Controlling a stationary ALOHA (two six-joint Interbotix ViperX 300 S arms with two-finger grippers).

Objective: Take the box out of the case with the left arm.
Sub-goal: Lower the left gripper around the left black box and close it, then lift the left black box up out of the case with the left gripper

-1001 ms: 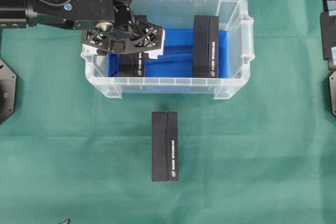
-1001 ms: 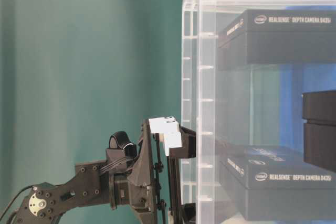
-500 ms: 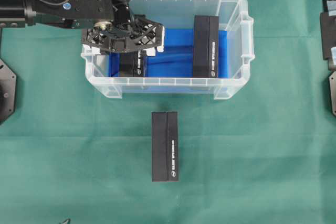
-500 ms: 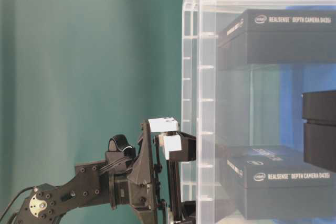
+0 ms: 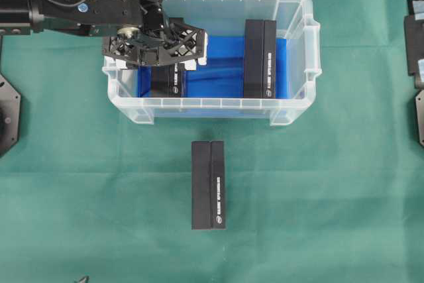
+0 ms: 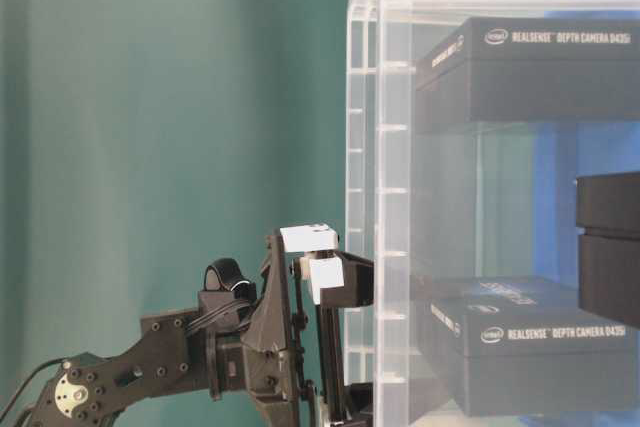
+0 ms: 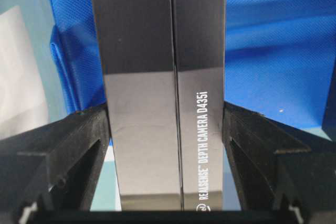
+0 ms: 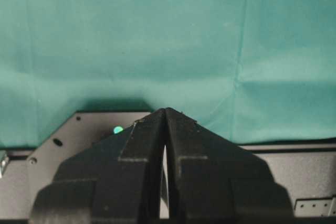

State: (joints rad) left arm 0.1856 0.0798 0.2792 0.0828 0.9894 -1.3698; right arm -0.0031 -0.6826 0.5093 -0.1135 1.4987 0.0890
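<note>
I've got the left gripper (image 5: pixel 159 54) down inside the case (image 5: pixel 291 112), at its 9 o'clock end in the overhead view. It's pinching the box (image 7: pixel 163 93) there: in the left wrist view both fingers (image 7: pixel 86 135) sit flush against the box's long sides. The box's long axis runs 12 to 6 overhead, and the fingers squeeze across it, 9 to 3. My read is that the next move is a straight lift clear of the rim. A second box (image 5: pixel 260 57) stands toward 3 o'clock, well apart. A third box (image 5: pixel 208 184) lies on the table at 6. The right gripper (image 8: pixel 164 129) is pressed together, parked far off.
</note>
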